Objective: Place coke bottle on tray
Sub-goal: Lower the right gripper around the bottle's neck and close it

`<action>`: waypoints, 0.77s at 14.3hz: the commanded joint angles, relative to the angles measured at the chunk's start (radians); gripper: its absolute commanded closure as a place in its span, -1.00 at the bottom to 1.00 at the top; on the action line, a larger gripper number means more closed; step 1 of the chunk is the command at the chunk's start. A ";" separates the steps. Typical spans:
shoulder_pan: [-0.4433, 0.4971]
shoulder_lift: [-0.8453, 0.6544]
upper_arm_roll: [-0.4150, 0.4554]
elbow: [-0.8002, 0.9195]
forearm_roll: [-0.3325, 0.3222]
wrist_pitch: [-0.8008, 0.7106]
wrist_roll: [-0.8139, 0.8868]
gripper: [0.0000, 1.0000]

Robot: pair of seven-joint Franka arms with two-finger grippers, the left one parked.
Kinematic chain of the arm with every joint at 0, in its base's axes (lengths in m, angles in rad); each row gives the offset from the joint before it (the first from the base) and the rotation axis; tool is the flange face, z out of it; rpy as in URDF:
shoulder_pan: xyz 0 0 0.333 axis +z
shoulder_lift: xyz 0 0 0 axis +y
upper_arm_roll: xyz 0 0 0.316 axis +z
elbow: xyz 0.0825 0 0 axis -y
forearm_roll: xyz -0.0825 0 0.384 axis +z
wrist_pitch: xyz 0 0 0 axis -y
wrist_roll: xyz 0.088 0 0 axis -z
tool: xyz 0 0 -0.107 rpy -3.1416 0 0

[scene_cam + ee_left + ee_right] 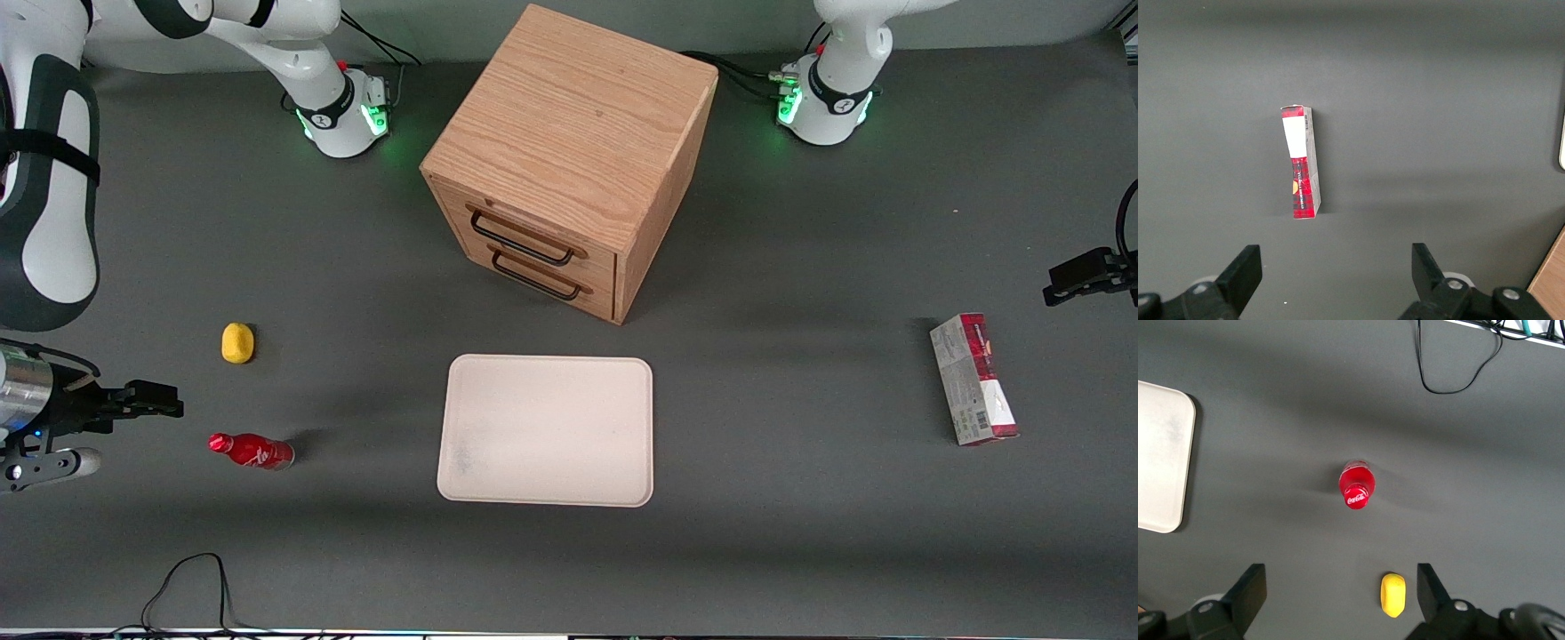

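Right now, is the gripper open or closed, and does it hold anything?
Gripper: open, holding nothing, above the upright coke bottle.

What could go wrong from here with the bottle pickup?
1. The coke bottle stands upright, narrow and glossy; a finger of the open gripper, high above it, could likely tip it on the way down.
2. The yellow object sits close beside the bottle and might get bumped.
3. The tray has a low rim; a low carry could catch the bottle's base on it.
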State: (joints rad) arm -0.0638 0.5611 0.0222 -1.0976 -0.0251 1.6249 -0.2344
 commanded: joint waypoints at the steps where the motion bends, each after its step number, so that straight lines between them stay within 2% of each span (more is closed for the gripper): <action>1: 0.005 0.013 -0.004 0.019 0.001 0.001 0.017 -1.00; 7: 0.007 0.100 -0.004 0.015 0.004 0.107 0.024 -1.00; 11: 0.010 0.103 -0.004 -0.146 0.005 0.266 0.043 -1.00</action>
State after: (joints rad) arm -0.0617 0.6838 0.0222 -1.1600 -0.0247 1.8217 -0.2209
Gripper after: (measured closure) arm 0.000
